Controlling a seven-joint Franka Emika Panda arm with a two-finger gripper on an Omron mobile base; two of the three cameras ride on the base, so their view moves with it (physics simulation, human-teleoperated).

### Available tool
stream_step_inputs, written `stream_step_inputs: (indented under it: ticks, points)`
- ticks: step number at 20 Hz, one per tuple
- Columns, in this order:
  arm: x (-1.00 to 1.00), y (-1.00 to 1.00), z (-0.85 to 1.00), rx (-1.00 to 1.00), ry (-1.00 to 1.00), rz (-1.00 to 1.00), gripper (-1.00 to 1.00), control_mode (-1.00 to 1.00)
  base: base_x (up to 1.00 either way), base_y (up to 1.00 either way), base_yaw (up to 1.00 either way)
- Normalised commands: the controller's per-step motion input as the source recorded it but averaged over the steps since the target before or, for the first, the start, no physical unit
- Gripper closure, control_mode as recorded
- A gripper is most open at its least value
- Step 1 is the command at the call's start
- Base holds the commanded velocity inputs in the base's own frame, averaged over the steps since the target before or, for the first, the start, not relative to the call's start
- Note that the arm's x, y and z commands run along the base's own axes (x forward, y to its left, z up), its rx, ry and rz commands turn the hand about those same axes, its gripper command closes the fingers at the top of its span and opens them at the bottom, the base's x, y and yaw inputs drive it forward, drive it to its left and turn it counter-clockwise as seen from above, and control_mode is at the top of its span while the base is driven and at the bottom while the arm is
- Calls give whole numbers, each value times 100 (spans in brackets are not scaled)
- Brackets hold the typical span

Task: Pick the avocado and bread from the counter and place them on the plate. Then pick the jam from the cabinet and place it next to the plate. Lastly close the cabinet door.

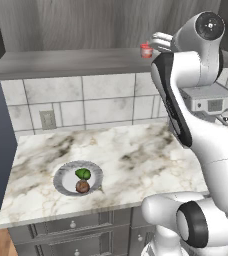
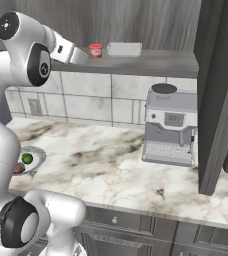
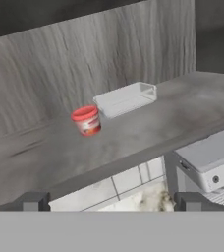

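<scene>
The bread [image 2: 18, 169] on the plate [image 1: 66, 175] is half hidden behind the arm in the right base view, beside the avocado [image 1: 83, 174]. The jam [image 3: 87, 120], a squat red jar, stands upright on the cabinet [image 3: 45, 74] shelf near a white tray [image 3: 126, 98]. The pincer [image 3: 111, 201] is released, short of the jar.

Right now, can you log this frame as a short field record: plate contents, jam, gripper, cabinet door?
plate: on the counter, holding the avocado and the bread
jam: upright on the cabinet shelf, beside a white tray
gripper: open, short of the jam, holding nothing
cabinet door: open
other: coffee machine on the counter
</scene>
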Motion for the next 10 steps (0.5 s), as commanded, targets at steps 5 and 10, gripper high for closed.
stream_step_inputs:
  ticks: [5,10]
  points:
    - [25,0,0,0,3,0,-100,-100,0,0,0]
    - [17,0,0,0,0,0,-100,-100,0,0,0]
